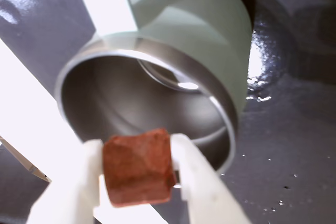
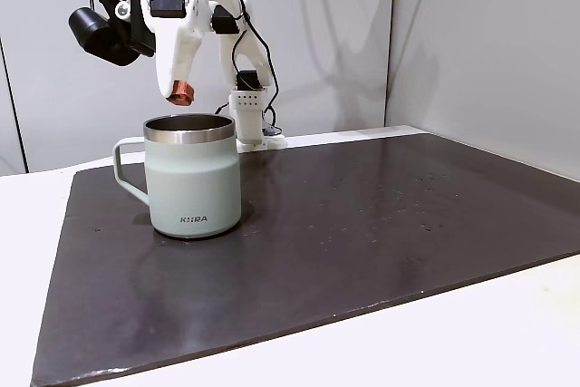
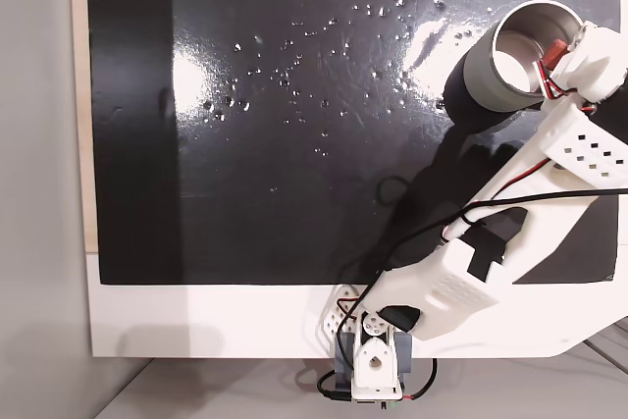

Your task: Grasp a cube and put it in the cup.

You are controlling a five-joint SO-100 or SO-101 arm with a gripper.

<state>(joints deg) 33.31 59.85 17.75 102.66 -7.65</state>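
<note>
The cube (image 1: 138, 166) is a small reddish-brown block held between my white fingers. My gripper (image 1: 137, 174) is shut on it and hangs just above the cup's steel rim (image 1: 152, 59). In a fixed view the cube (image 2: 183, 92) sits at the gripper's (image 2: 183, 94) tip, a short way over the open mouth of the pale grey-green cup (image 2: 194, 178), whose handle points left. From above, the cube (image 3: 556, 49) is over the right part of the cup's (image 3: 481, 76) opening, and the gripper (image 3: 559, 51) reaches in from the right. The cup's inside looks empty.
The cup stands on a dark glossy mat (image 2: 362, 224) on a white table (image 2: 471, 333). The arm's base (image 3: 368, 365) sits at the table's edge, with cables (image 3: 432, 233) trailing over the mat. Small specks dot the mat (image 3: 324, 46).
</note>
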